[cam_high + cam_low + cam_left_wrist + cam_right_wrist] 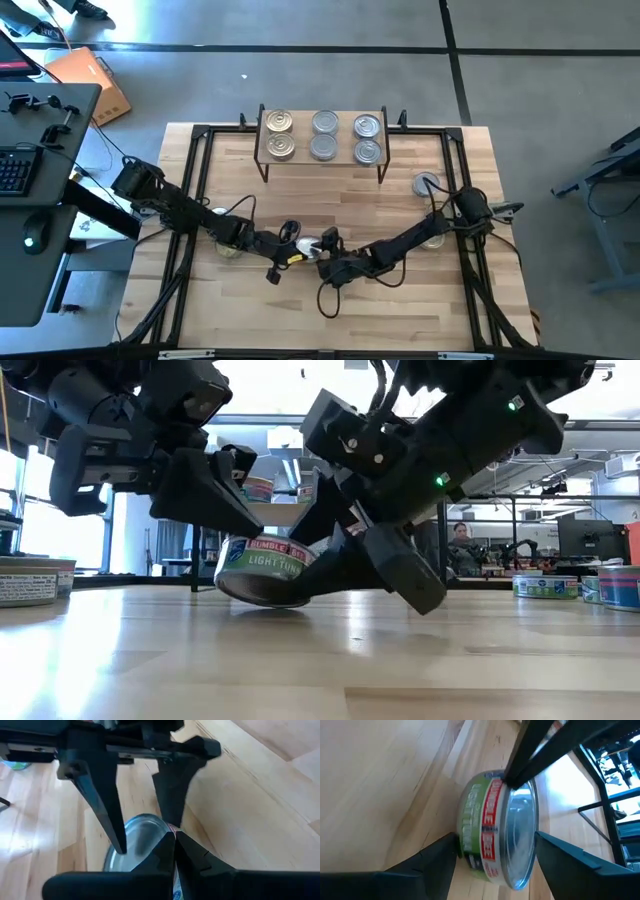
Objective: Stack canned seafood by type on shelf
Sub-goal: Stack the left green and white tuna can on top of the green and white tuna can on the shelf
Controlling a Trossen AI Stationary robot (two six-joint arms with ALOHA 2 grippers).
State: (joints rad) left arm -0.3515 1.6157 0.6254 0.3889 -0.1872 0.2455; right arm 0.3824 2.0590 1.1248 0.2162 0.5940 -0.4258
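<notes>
The right end effector point(495, 847) straddles a tilted tuna tin point(497, 830), while the clenched left end effector point(174, 851) touches it.

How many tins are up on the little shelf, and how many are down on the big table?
Tins on the shelf: 6
Tins on the table: 6
Total: 12 tins

Tuna can point(495, 827) between spread right gripper point(495, 857) fingers; left gripper point(530, 755) touching rim.
</notes>
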